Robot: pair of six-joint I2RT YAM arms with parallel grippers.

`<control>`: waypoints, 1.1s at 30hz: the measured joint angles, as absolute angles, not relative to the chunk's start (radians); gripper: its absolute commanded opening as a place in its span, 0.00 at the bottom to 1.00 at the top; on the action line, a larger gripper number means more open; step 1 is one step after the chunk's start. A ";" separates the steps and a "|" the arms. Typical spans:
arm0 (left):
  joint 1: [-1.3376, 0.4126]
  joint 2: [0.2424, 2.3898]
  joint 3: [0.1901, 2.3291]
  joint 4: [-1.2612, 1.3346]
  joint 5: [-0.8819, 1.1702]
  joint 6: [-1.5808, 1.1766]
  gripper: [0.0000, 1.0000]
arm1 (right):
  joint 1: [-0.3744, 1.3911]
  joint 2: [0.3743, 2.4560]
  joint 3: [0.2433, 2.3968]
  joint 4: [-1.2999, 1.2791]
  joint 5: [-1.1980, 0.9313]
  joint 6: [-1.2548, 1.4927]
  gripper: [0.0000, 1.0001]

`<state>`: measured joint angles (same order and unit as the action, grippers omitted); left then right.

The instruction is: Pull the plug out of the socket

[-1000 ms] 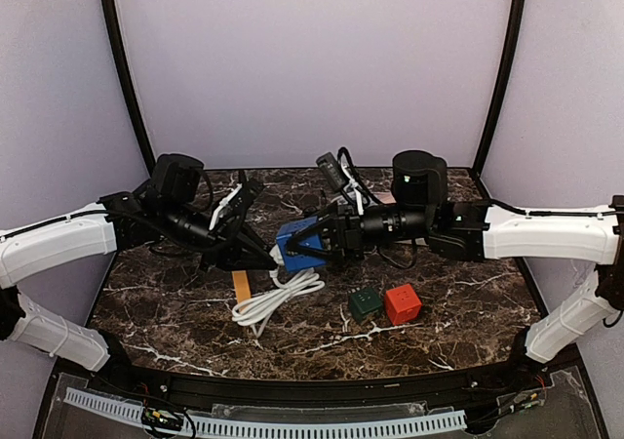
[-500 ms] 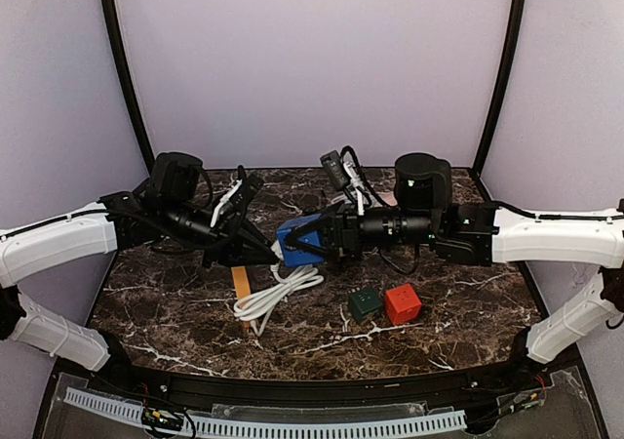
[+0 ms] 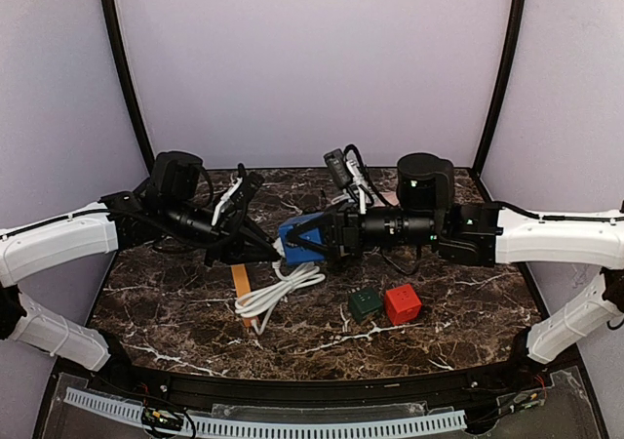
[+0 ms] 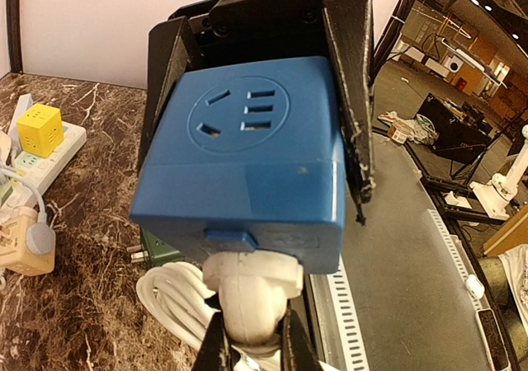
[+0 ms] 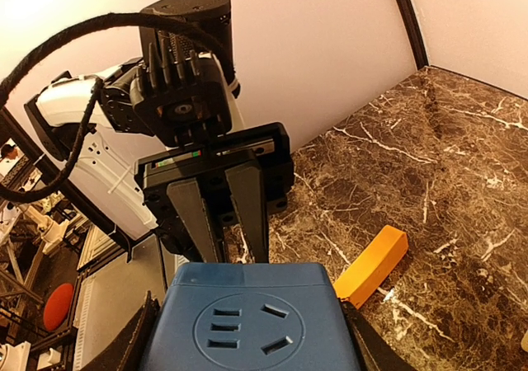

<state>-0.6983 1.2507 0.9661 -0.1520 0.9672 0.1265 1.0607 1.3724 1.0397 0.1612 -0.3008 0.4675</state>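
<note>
My left claw (image 4: 252, 334) is clenched on the white plug (image 4: 250, 293), one finger pressed to each side of its body. The plug meets the underside of the blue socket (image 4: 247, 165). No prongs show at the joint, so it sits fully in. My right claw (image 5: 247, 334) grasps that socket, its black fingers (image 4: 351, 82) flat against two opposite sides, and the face with the slotted holes is left bare. The two claws meet nose to nose above the middle of the table (image 3: 166, 302), with the socket held between them, off the marble. From the plug a white cable (image 3: 278, 293) drops and lies looped on the table just below my left claw. An orange block (image 3: 241, 283) lies beside the loops, on their left. To the right, nearer my right arm, a green cube (image 3: 365, 303) and a red cube (image 3: 402, 303) stand touching side by side. Farther off, my left wrist camera catches a yellow cube (image 4: 39, 129) resting on a white power strip (image 4: 58, 152).
</note>
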 measured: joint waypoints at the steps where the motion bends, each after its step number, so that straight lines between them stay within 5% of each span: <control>1: -0.699 1.251 0.966 -0.149 0.968 0.126 0.01 | 1.061 1.370 1.037 0.165 -0.305 0.465 0.00; 4: -0.701 1.251 0.966 -0.144 0.978 0.126 0.03 | 1.060 1.362 1.022 0.186 -0.326 0.457 0.00; 10: -0.701 1.251 0.966 -0.153 0.980 0.129 0.55 | 1.046 1.360 1.010 0.200 -0.377 0.455 0.00; 14: -0.691 1.251 0.968 -0.179 0.952 0.146 0.74 | 1.038 1.367 1.005 0.170 -0.390 0.457 0.00; 24: -0.695 1.277 0.981 -0.221 0.897 0.169 0.82 | 1.040 1.394 1.005 0.181 -0.414 0.453 0.00; 33: -0.739 1.333 0.995 -0.263 0.896 0.180 0.79 | 1.040 1.394 1.005 0.188 -0.396 0.446 0.00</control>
<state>-0.7387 1.3327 0.9947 -0.2630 0.8959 0.1799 1.0401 1.3945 1.0054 0.1879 -0.3958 0.4458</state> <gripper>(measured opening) 0.810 0.565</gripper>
